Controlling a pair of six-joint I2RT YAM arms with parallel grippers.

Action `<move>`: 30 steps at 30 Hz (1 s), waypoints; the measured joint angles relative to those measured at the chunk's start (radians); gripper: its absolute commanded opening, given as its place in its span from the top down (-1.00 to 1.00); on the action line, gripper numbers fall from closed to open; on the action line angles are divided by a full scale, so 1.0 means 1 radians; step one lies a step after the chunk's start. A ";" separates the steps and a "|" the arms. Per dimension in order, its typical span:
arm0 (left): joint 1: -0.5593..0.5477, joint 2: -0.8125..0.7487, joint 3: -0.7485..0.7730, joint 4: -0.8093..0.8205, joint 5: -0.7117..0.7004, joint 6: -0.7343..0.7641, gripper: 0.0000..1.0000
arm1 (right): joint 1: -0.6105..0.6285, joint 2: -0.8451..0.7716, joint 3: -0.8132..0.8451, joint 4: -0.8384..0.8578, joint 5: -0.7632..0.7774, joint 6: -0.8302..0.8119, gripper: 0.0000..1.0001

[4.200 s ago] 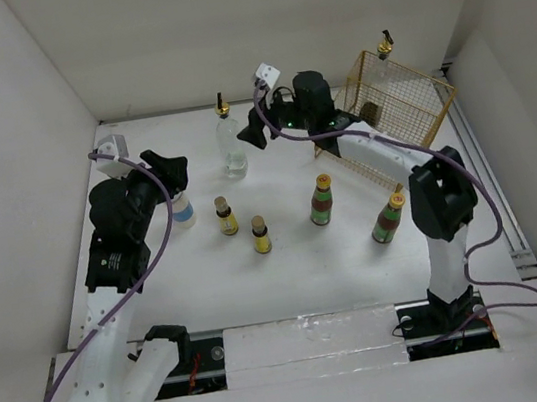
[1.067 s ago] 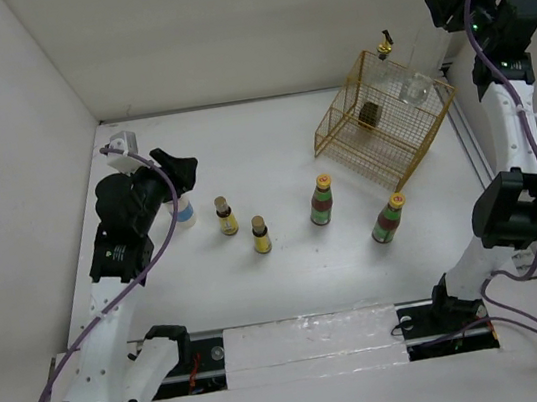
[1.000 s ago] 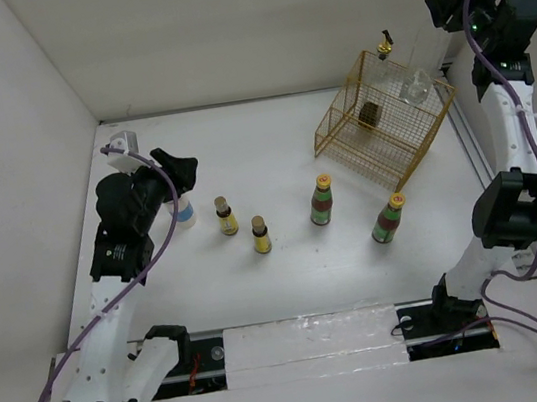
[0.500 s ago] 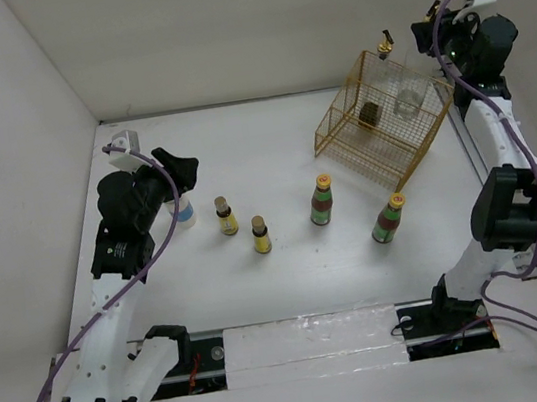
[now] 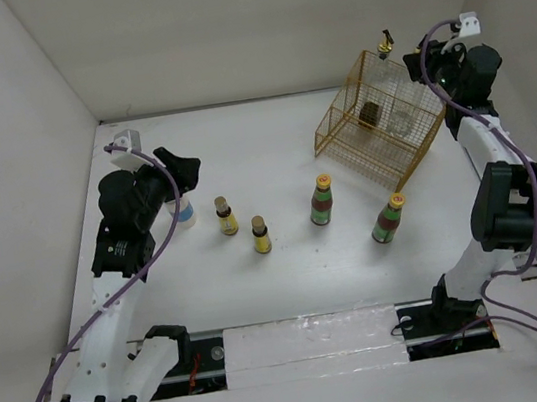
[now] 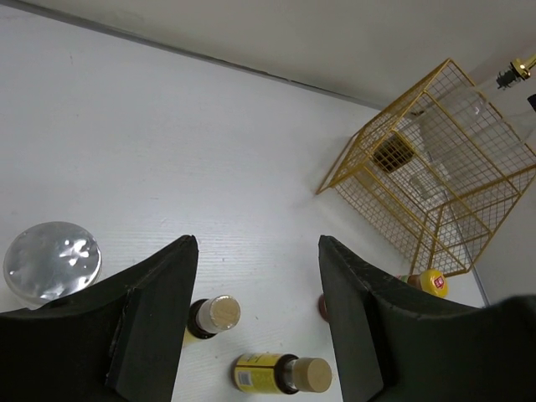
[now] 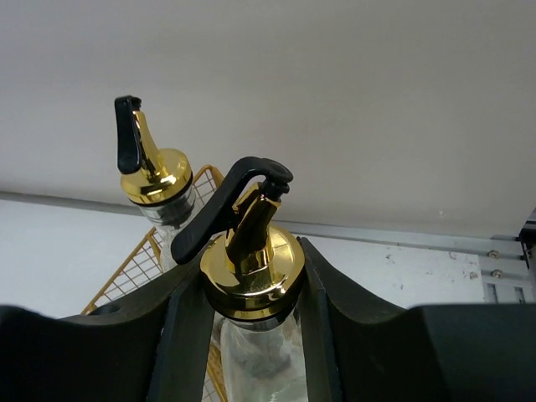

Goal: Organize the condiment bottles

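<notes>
Right jaws clamped on gold collar of tall clear glass bottle (image 7: 251,268), black spout, upper right of top view at gold wire basket (image 5: 380,134); twin bottle (image 7: 155,180) just beside. Left jaws apart, mid-left, over white blue-banded bottle (image 5: 183,212). Small brown-capped bottles (image 5: 226,217) (image 5: 261,235) & yellow-capped bottles (image 5: 321,200) (image 5: 388,218) upright on worktop (image 5: 271,150), centre.

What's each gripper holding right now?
Left gripper: open, holding nothing.
Right gripper: shut on a tall glass bottle, at its neck.
</notes>
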 measured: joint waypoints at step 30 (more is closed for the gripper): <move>-0.042 0.027 0.182 -0.018 -0.024 -0.097 -1.00 | 0.114 -0.212 0.039 -0.180 0.098 0.025 -0.93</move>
